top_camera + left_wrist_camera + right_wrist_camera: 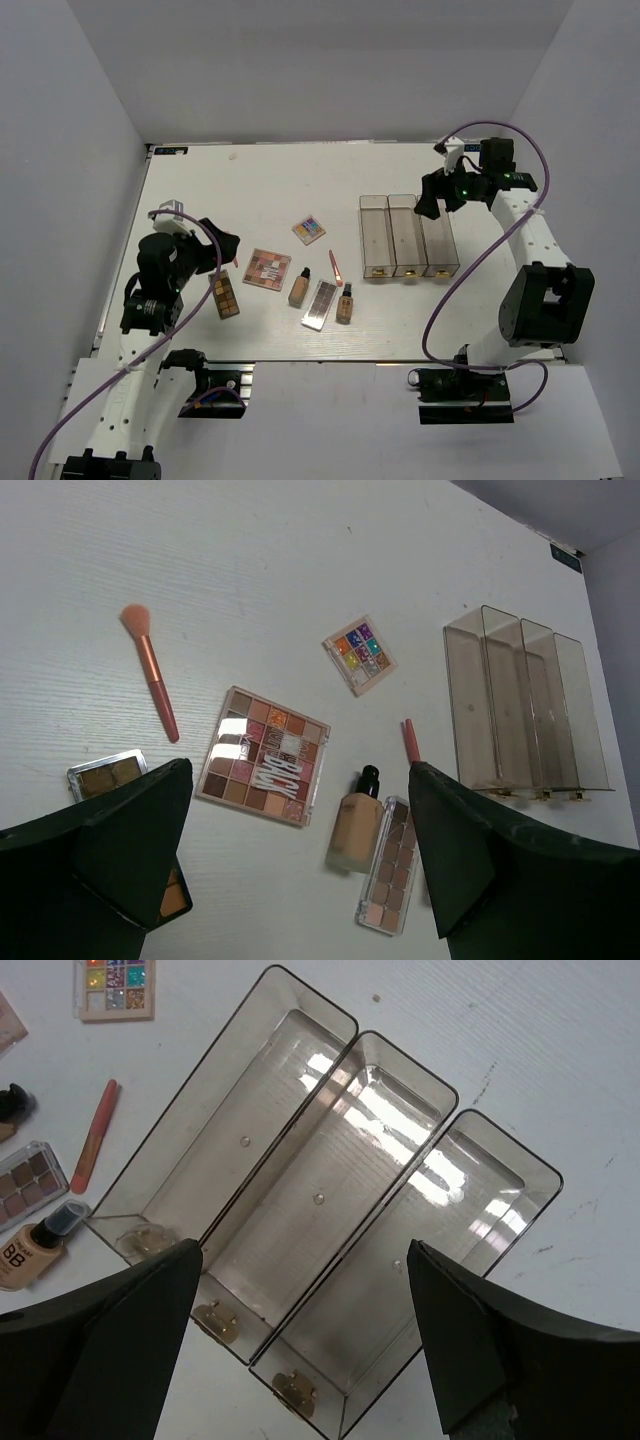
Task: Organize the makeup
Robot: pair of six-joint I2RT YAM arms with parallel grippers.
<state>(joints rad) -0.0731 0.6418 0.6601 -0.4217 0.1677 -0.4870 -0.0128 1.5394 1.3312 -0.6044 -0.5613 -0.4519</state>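
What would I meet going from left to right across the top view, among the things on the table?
Brown palette, large square palette, small multicolour palette, right-hand beige bottle, clear box.

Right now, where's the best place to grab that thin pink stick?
Take the pink stick at mid-length, from straight above, closing across its thin width. It lies flat, and its middle has free space on both sides.
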